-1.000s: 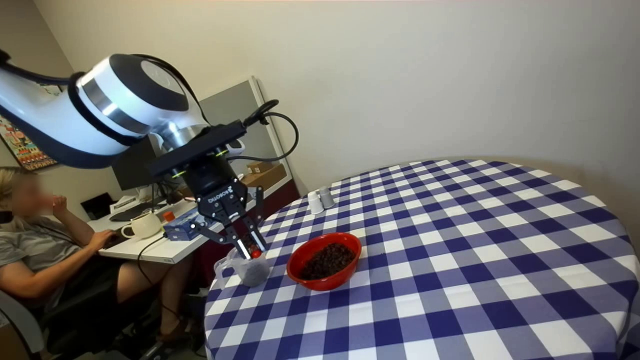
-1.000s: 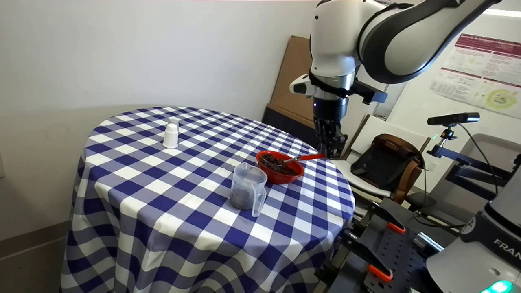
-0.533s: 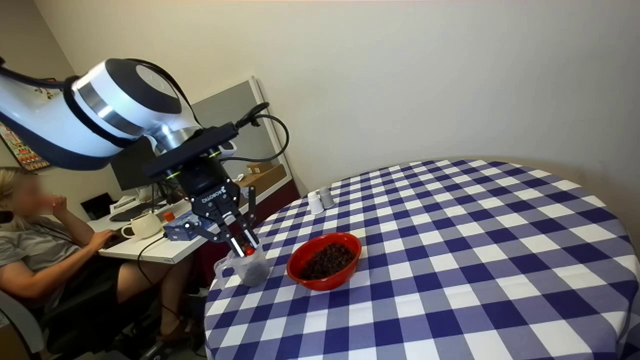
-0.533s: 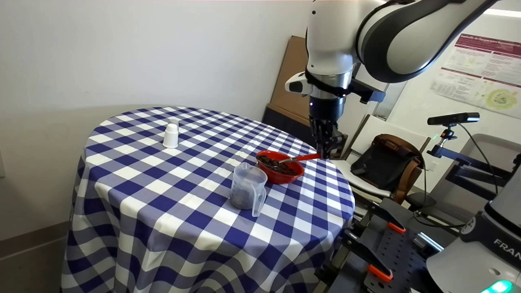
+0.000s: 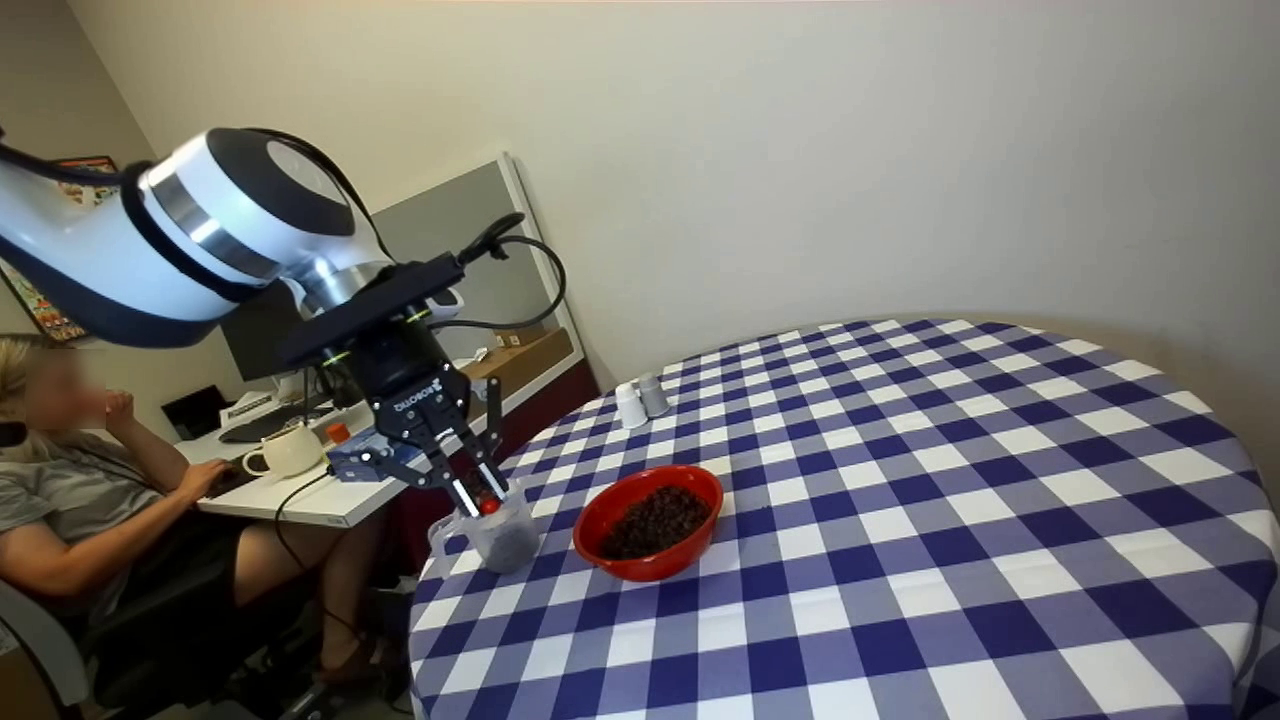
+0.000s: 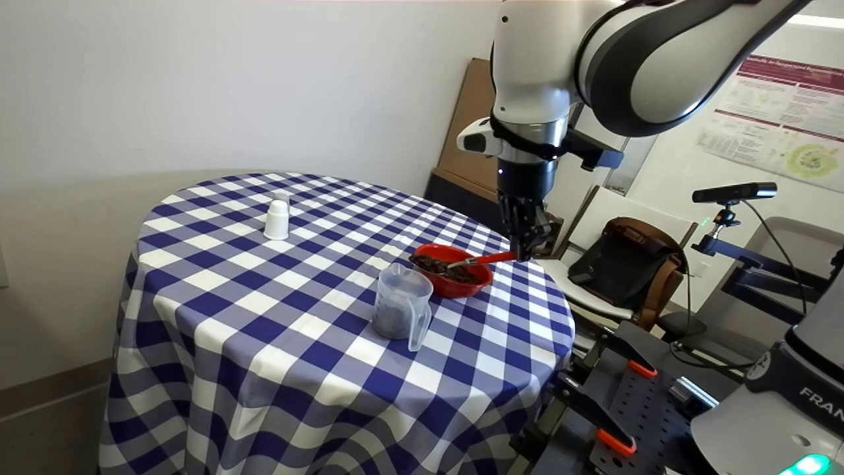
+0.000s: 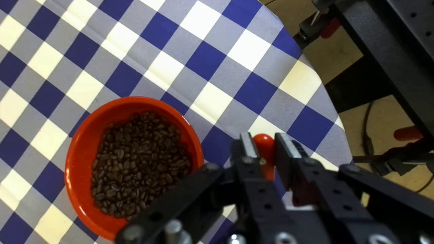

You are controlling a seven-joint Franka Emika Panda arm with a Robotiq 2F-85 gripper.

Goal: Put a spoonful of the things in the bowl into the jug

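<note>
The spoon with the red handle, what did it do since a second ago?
The hand and the spoon it still holds slid left in both exterior views. Nothing was let go. The bowl and the jug stayed put.

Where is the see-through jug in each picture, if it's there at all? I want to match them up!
In an exterior view: the jug is low, left of the middle, just left of the red bowl.
In an exterior view: the jug is a little below the middle, in front and left of the red bowl.
Wrist view: no jug shows here.
Shared landmark: the red bowl with dark brown beans is in all three.
</note>
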